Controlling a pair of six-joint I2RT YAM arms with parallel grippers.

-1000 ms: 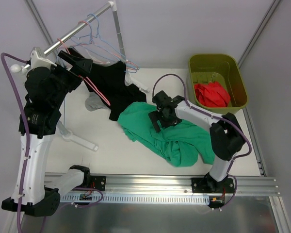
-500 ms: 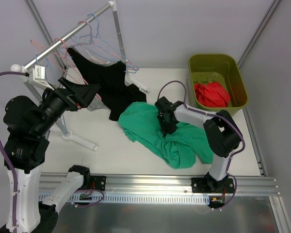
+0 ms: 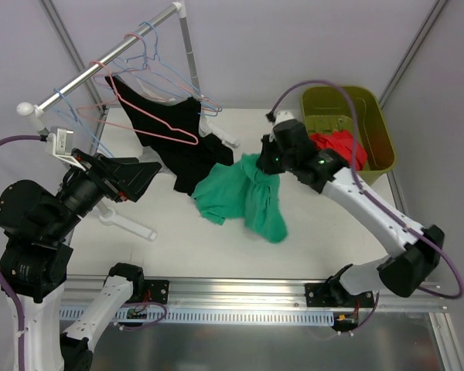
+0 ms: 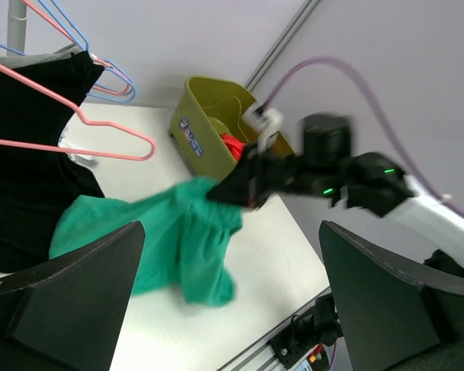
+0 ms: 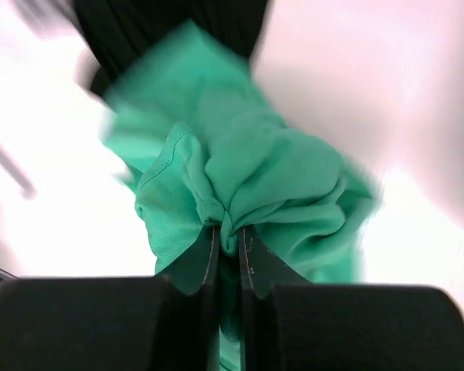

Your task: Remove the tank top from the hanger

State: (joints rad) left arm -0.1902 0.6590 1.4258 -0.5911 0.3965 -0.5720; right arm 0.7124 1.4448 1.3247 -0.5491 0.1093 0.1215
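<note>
My right gripper [image 3: 264, 164] is shut on a bunched fold of the green tank top [image 3: 247, 193] and holds it up over the table's middle, so the cloth hangs down and trails left. In the right wrist view the fold is pinched between the two jaws of that gripper [image 5: 229, 232]. A pink hanger [image 3: 162, 136] hangs bare on the rail [image 3: 100, 66], in front of a black garment [image 3: 178, 135]. My left gripper [image 3: 139, 174] is open and empty, high at the left, facing the tank top [image 4: 162, 239] with the pink hanger [image 4: 77, 152] at its upper left.
An olive bin [image 3: 379, 127] at the back right holds a red garment [image 3: 336, 151]. Several blue and pink wire hangers crowd the rail. The rack's white foot [image 3: 127, 224] lies on the table at the left, and its upright post stands at the back.
My right gripper shut on the green tank top and lifted it up and back toward the bin. My left gripper drew away from the pink hanger, toward the near side.
</note>
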